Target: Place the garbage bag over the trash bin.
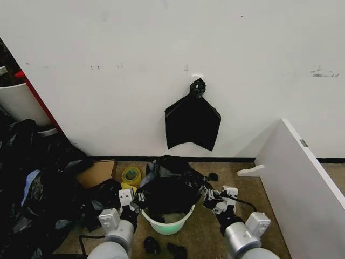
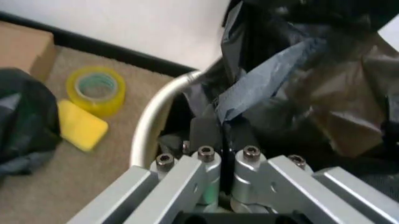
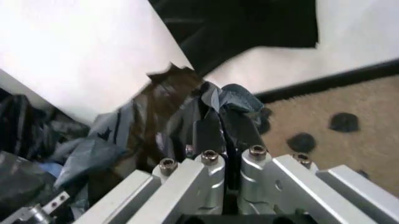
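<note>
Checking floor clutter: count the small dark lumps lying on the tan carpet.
4 at least: two small black lumps in front of the cream bin, at and; one by the wall; one right of the gripper. The bags may hide others.

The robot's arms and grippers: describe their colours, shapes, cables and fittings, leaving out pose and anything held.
Both arms are rounded, light grey cylinders with pale blocks at the wrists. The left gripper and right gripper have white housings with dark parts. In the wrist views, each has angled silver metal linkage bars joined by dark socket-head bolts, ending in flat black fingers. A black cable loops beside the right wrist.
</note>
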Tool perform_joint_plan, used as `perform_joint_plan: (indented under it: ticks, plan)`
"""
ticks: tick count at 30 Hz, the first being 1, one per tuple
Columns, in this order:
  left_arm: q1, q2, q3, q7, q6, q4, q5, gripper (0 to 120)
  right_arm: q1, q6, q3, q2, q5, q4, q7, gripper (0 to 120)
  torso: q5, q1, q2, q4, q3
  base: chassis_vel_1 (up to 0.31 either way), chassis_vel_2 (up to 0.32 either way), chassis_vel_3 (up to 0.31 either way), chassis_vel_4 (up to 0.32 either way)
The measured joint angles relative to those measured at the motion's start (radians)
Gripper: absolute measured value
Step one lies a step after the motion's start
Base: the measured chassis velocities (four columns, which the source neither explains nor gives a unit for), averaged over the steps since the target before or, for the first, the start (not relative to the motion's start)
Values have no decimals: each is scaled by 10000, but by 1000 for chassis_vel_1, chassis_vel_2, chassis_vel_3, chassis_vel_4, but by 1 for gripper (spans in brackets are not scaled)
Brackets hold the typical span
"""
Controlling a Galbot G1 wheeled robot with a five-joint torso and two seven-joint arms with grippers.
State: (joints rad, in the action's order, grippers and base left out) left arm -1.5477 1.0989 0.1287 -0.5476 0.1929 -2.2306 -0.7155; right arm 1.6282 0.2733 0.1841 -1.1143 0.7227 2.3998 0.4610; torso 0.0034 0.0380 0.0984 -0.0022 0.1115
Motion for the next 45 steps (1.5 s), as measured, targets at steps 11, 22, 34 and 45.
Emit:
perform_joint_plan:
  ticks: [11, 22, 34, 45]
  plan:
    - [-1181, -758, 454, -844, -544, -687, 1432, 0, 751, -38, -380, 156, -403, -94, -297, 0, 2, 0, 0, 0, -1, 0, 0, 0, 0]
    - [-1540, -1078, 167, -1730, -175, -254, 1705, 0, 1440, 1429, -578, 941, -554, -41, 107, 0, 1, 0, 0, 0, 0, 0, 0, 0, 0]
    - [-945, -1151, 67, -1710, 162, 581, 1628, 0, 1894, 134, -718, 1550, -3833, -1115, -2438, 0, 0, -1, 0, 0, 0, 0, 0, 0, 0]
    - [-1259, -1451, 60, -1038, 739, 680, 1971, 0, 1696, -2019, 305, 2083, -6610, -2728, -5748, 0, 0, 0, -2, -1, 0, 0, 0, 0, 0]
